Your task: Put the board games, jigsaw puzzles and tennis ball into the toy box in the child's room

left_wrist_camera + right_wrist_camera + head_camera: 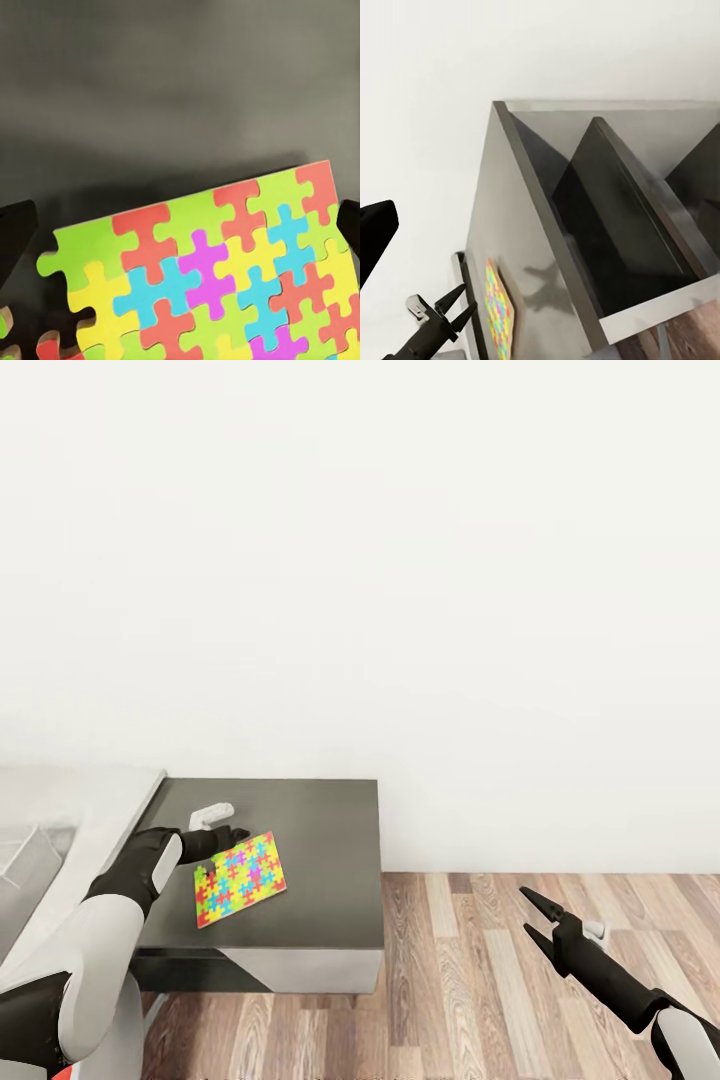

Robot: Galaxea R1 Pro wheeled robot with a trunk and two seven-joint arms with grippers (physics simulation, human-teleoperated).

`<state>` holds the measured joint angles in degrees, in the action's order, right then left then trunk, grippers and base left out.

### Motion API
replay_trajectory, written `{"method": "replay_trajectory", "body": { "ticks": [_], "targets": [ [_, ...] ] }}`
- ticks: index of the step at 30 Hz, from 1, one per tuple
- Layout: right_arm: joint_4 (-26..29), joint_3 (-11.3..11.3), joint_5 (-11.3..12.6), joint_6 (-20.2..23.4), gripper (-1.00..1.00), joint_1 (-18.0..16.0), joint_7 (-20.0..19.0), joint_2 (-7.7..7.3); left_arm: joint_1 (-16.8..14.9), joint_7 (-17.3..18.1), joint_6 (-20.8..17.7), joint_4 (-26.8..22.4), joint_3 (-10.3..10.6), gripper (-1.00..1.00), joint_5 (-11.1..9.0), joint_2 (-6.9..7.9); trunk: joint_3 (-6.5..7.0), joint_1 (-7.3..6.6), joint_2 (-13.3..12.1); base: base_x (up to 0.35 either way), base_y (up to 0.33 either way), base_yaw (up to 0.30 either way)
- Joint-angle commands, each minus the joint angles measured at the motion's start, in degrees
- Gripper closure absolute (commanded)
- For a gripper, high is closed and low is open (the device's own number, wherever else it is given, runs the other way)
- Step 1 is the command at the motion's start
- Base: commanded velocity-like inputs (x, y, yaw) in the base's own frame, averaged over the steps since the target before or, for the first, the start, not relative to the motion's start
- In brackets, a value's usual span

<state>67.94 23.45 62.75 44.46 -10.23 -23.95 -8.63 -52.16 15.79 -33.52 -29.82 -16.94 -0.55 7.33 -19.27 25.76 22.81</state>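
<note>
The left end effector (232, 834) is open at the thin multicolour jigsaw puzzle square (240, 879) on the dark grey cabinet top (320, 860). Keep the tile level during transfer. The right end effector (535, 920) hangs open.

A home room: white wall (400, 560) and wood-plank floor (470, 980) around a dark shelf unit (320, 860) bearing a colourful jigsaw puzzle (240, 877).

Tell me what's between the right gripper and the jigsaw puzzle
In the head view, the stretch from the right gripper to the jigsaw puzzle holds bare wood-plank floor, then bare dark cabinet top. No objects lie between.
</note>
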Motion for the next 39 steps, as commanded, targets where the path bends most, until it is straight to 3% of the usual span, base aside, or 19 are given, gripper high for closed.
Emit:
{"method": "replay_trajectory", "body": {
  "ticks": [1, 14, 39],
  "targets": [
    [0.0, 0.1, 0.0, 0.4, -1.0, 0.0, -0.1, 0.01, 0.0, 0.2, -0.4, -0.1, -0.3, -1.0, -0.1, -0.03, -0.19, 0.03, 0.1, 0.0, 0.005, 0.0],
    [0.0, 0.1, 0.0, 0.4, -1.0, 0.0, -0.1, -0.05, 0.0, 0.1, -0.4, -0.1, -0.3, -1.0, 0.0, -0.11, -1.33, 0.03, 0.1, 0.0, 0.001, 0.0],
    [-0.1, 0.0, 0.0, 0.4, -1.0, 0.0, 0.0, 0.01, 0.0, 0.0, -0.4, -0.1, -0.3, -1.0, 0.0, -0.12, -1.95, 0.03, 0.1, 0.0, -0.007, 0.0]
  ]
}}
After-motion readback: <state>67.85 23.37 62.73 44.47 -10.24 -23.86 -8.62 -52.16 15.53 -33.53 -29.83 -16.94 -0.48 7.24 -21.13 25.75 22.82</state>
